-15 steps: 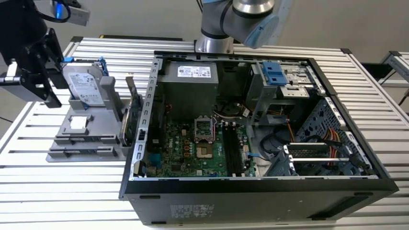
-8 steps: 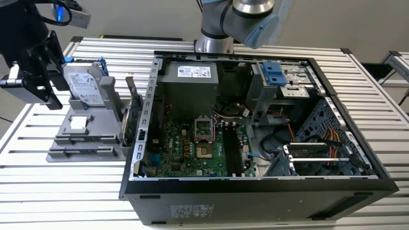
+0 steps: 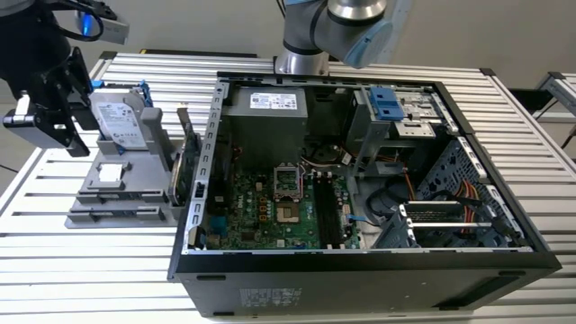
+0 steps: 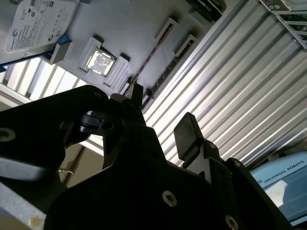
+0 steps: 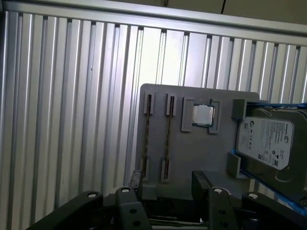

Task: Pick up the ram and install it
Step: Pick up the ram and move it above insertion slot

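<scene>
Standing on edge in a slot of the gray holder [image 5: 192, 155], the ram [image 5: 167, 136] showed in the first wrist view as a thin brownish line. A second stick [image 5: 147, 134] stood in the slot just beside it. The holder lay on the slatted table [image 3: 54, 270] at the exterior view's left, beside the open computer case [image 3: 360, 283]. The gripper [image 5: 169, 182] hung over the holder with its fingers [image 5: 137, 184] spread apart and nothing between them, and the ram lined up roughly with the gap.

The stick looked light and stiff but thin, and it would probably crack or tilt if squeezed off-centre. A hold on its two flat faces, near the middle of the long upper edge and clear of the slot ends, seemed soundest.

Its chips and colour were hidden, since only the edge faced the camera. In the exterior view both sticks were hard to make out among the holder's steps near the hard drive [image 3: 121, 125], and the black motherboard slots [image 3: 326, 212] lay partly in shadow.
</scene>
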`<state>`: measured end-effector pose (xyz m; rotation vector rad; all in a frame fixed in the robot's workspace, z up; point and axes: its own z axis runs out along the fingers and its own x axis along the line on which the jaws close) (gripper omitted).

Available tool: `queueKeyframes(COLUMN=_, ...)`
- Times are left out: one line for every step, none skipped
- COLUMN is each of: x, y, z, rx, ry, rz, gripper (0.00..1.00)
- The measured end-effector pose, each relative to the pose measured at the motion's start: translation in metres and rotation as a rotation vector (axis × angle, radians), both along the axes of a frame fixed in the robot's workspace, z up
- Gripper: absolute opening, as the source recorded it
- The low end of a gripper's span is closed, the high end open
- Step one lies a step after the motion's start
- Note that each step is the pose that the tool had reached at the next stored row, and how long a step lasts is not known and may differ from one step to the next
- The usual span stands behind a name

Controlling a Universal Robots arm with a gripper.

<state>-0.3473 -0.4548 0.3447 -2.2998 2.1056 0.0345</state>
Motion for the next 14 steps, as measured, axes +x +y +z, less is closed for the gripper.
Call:
queueKeyframes(x=0.0, y=0.0, z=-0.0006, rx=0.0, ry=-0.0001, rz=0.0, gripper=1.0)
queueKeyframes(x=0.0, y=0.0, z=-0.0013, rx=0.0001, ry=-0.0001, rz=0.0, gripper=1.0)
queueKeyframes(x=0.0, y=0.0, z=-0.0021, rx=0.0001, ry=-0.0002, rz=0.0, gripper=1.0)
queueKeyframes(x=0.0, y=0.0, z=-0.0028, rx=0.0, ry=-0.0001, rz=0.0, gripper=1.0)
queueKeyframes(x=0.0, y=0.0, z=-0.0036, rx=-0.0001, ry=-0.0001, rz=0.0, gripper=1.0)
queueKeyframes(x=0.0, y=0.0, z=-0.0045, rx=0.0, ry=-0.0001, rz=0.0, gripper=1.0)
queueKeyframes(x=0.0, y=0.0, z=-0.0054, rx=-0.0001, ry=-0.0001, rz=0.0, gripper=1.0)
queueKeyframes(x=0.0, y=0.0, z=-0.0063, rx=-0.0001, ry=-0.0001, rz=0.0, gripper=1.0)
queueKeyframes(x=0.0, y=0.0, z=-0.0073, rx=-0.0001, ry=-0.0001, rz=0.0, gripper=1.0)
queueKeyframes(x=0.0, y=0.0, z=-0.0084, rx=-0.0001, ry=-0.0001, rz=0.0, gripper=1.0)
queueKeyframes(x=0.0, y=0.0, z=-0.0095, rx=-0.0001, ry=-0.0001, rz=0.0, gripper=1.0)
queueKeyframes(x=0.0, y=0.0, z=-0.0105, rx=-0.0001, ry=-0.0001, rz=0.0, gripper=1.0)
queueKeyframes(x=0.0, y=0.0, z=-0.0116, rx=-0.0001, ry=-0.0001, rz=0.0, gripper=1.0)
queueKeyframes(x=0.0, y=0.0, z=-0.0125, rx=-0.0001, ry=-0.0001, rz=0.0, gripper=1.0)
